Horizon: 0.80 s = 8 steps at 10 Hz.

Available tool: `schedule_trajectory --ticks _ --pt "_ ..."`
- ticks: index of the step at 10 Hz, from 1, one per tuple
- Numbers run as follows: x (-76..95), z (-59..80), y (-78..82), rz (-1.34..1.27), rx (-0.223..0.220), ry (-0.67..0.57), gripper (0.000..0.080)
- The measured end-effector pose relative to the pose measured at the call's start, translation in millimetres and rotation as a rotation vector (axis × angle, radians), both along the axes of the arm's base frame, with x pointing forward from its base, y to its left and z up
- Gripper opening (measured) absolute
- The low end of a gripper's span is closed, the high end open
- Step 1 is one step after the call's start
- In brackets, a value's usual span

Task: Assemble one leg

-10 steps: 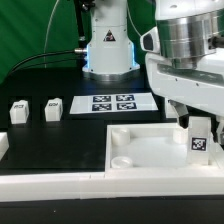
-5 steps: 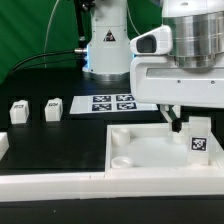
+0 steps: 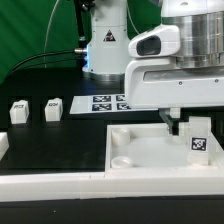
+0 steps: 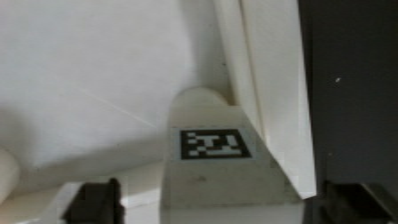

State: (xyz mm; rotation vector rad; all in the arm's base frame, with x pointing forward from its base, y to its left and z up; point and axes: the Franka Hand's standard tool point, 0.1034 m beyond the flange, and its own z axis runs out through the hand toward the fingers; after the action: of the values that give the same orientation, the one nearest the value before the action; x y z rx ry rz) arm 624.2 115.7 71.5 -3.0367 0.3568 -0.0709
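Observation:
A leg (image 3: 199, 141), a small white block with a black-and-white tag, stands upright at the right side of the large white tray (image 3: 150, 168) in the exterior view. My gripper (image 3: 181, 125) is right at its top, with a finger on each side. In the wrist view the leg (image 4: 222, 160) sits between my two dark fingers (image 4: 89, 202), with a gap on each side. The gripper (image 4: 228, 206) is open around it and does not hold it. The tray's raised wall (image 4: 267, 90) runs beside the leg.
Two more legs (image 3: 18, 112) (image 3: 52, 109) stand at the exterior view's left. The marker board (image 3: 112, 103) lies behind the tray. The arm's base (image 3: 105, 45) is at the back. A white part (image 3: 3, 147) shows at the left edge.
My hand has turned in place above the tray. The leg stays in place at the tray's right side.

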Motion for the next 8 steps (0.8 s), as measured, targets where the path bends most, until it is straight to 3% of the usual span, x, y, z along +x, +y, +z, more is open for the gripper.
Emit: schedule_trajectory --ticks 1,2,6,8 --pt "0.0 0.0 0.0 0.0 0.0 0.0 0.0397" --pt "0.2 0.3 -0.5 -0.001 0.0 -0.001 0.0294" --pt "0.5 0.4 -1.5 -0.026 -0.001 0.0 0.0294" --pt "-1.0 -0.4 -8.2 -0.226 0.003 0.015 0.0294"
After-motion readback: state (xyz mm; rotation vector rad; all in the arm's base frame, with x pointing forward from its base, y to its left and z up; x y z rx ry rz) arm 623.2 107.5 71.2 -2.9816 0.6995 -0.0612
